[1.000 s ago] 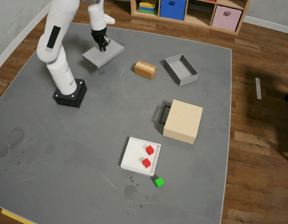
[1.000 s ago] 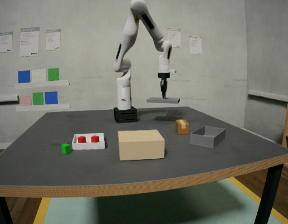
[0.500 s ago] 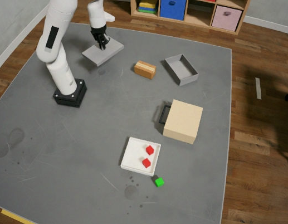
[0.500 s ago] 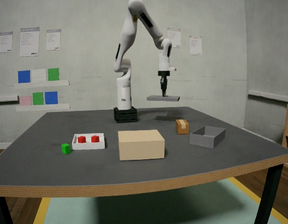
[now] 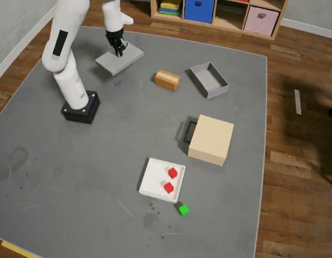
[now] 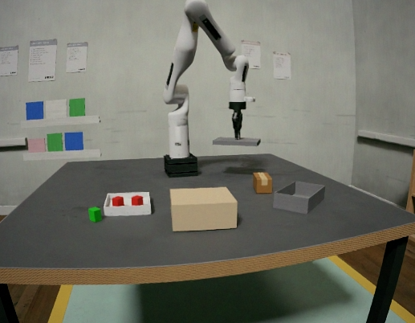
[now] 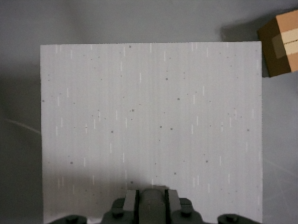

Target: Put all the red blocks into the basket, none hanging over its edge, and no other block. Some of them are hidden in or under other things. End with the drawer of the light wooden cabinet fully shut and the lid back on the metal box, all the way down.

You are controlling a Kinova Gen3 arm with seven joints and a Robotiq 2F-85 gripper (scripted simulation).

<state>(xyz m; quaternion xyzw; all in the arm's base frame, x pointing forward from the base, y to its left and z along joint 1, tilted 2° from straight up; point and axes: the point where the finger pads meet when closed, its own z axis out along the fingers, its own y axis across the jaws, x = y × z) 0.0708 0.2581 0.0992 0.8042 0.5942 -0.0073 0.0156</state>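
Around the tabletop (image 5: 122, 144) (image 6: 132, 241), seemingly wooden floor (image 5: 298, 205) (image 6: 28, 301).

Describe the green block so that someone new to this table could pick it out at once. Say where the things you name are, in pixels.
Start from the big light wooden cabinet (image 5: 212, 138) (image 6: 203, 209); on the side away from the open grey metal box (image 5: 209, 80) (image 6: 299, 198) is a shallow white basket (image 5: 154, 178) (image 6: 128, 210). Just outside one corner of that basket sits a small green block (image 5: 183, 210) (image 6: 95, 214). Unlike the two red blocks (image 5: 169, 187) (image 6: 118, 201), it lies outside the basket.

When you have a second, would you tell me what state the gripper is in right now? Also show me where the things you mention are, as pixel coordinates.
Gripper (image 5: 119, 55) (image 6: 238, 137) (image 7: 152, 206): closed on the metal box's lid (image 5: 130, 52) (image 6: 249, 141) (image 7: 150, 110), held up off the table.
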